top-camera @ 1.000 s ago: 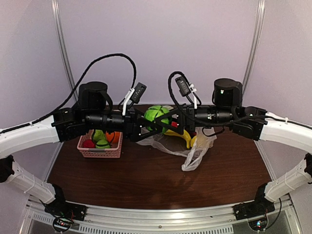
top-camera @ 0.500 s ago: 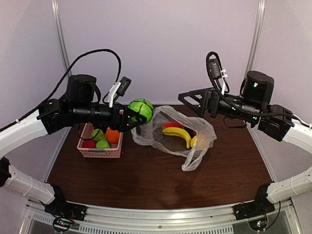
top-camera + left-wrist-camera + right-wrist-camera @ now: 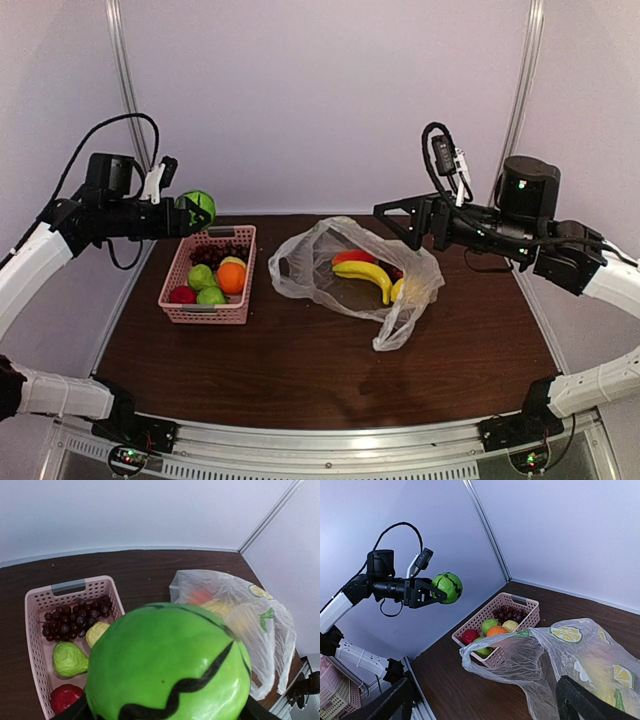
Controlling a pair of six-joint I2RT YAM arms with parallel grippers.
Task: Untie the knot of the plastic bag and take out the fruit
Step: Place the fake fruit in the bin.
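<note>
The plastic bag (image 3: 400, 300) lies open-mouthed on the bench (image 3: 300, 380), its film thin and slippery. The long yellow fruit (image 3: 368, 277) inside looks light and rigid: take it mid-body. Your right hand (image 3: 396, 222) hangs open above; your left hand (image 3: 182, 218) clamps the green ball (image 3: 167, 662).

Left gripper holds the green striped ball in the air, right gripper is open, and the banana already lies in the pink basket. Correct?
Not quite: the banana lies inside the plastic bag, not in the pink basket, as the top external view shows. The rest holds: the left gripper holds the green striped ball in the air, and the right gripper is open.
</note>
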